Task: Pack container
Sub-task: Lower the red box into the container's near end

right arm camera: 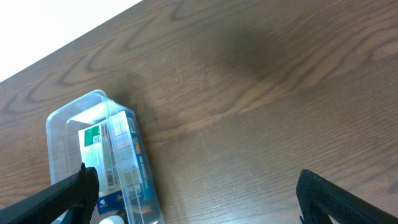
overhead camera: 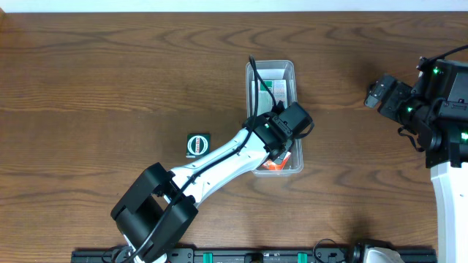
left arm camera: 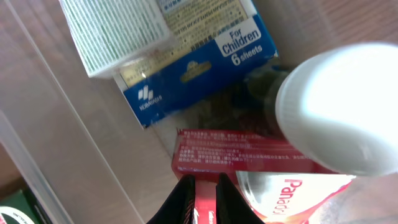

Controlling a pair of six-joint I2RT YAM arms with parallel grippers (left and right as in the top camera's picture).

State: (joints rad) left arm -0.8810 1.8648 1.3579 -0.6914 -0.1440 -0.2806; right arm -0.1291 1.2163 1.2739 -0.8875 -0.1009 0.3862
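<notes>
A small green box (overhead camera: 198, 144) lies just left of the container (overhead camera: 281, 66), whose long axis runs near to far. The left gripper (left arm camera: 204, 186) is inside the container's near end, its fingers almost closed and apparently pinching a red box (left arm camera: 236, 158). The right gripper (overhead camera: 376, 95), spread wide and empty, is well apart to the right.

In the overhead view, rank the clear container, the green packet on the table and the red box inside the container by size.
Largest: the container. Next: the red box, partly hidden under the left arm. Smallest: the green packet.
</notes>
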